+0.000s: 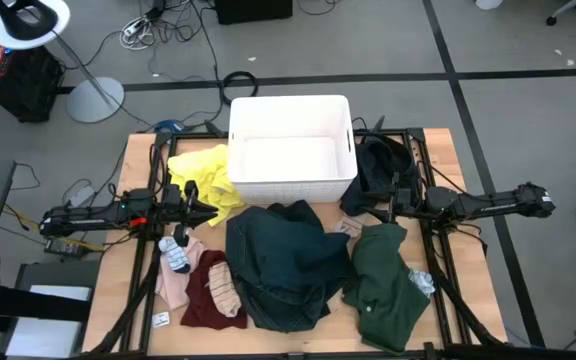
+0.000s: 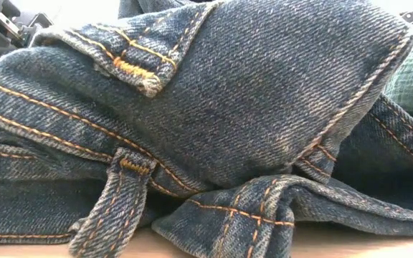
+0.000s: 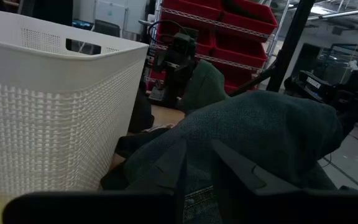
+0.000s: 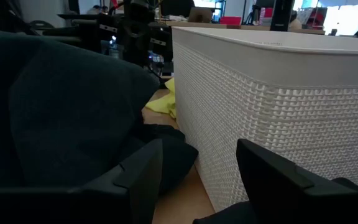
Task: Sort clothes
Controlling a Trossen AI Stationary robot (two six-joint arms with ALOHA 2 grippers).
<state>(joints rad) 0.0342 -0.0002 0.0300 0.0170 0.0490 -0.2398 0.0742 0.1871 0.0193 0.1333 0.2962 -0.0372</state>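
A dark teal denim garment (image 1: 283, 262) lies heaped mid-table and fills the low view (image 2: 206, 122). A yellow garment (image 1: 208, 175) lies left of the white bin (image 1: 291, 150) and a black one (image 1: 380, 168) right of it. A forest green garment (image 1: 383, 282) lies near right. Maroon (image 1: 200, 298) and pink (image 1: 171, 282) garments with striped socks (image 1: 176, 252) lie near left. My left gripper (image 1: 211, 208) hovers by the yellow garment, its fingers (image 3: 180, 168) slightly apart and empty. My right gripper (image 1: 372, 208) hovers between the black and green garments, its fingers (image 4: 145, 165) open and empty.
The white bin stands at the table's far middle, and its perforated wall is close beside both grippers (image 3: 55, 112) (image 4: 278, 106). The table's wood (image 1: 468, 250) shows along the right edge. Shelving and equipment stand beyond the table.
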